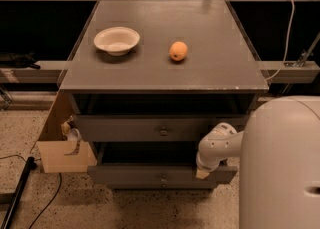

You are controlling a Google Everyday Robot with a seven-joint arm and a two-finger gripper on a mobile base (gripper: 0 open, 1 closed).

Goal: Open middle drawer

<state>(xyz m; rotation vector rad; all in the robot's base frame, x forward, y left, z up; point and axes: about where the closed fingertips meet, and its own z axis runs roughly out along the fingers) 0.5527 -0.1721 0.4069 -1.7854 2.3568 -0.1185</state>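
Note:
The middle drawer point(150, 174) is the long dark grey front with a small round knob point(163, 178). It stands pulled out from the cabinet, with its dark interior showing behind the front. The top drawer point(130, 129) above it is pulled out too. The lowest drawer is hidden behind the pulled-out front. My gripper point(202, 172) is at the end of the white arm point(217, 145), at the upper edge of the middle drawer's front near its right end.
A white bowl point(116, 40) and an orange fruit point(178, 51) sit on the cabinet top point(210, 73). A cardboard box point(62, 155) stands against the cabinet's left side. A black pole point(15, 193) and a cable lie on the floor at left. My white body point(282, 163) fills the lower right.

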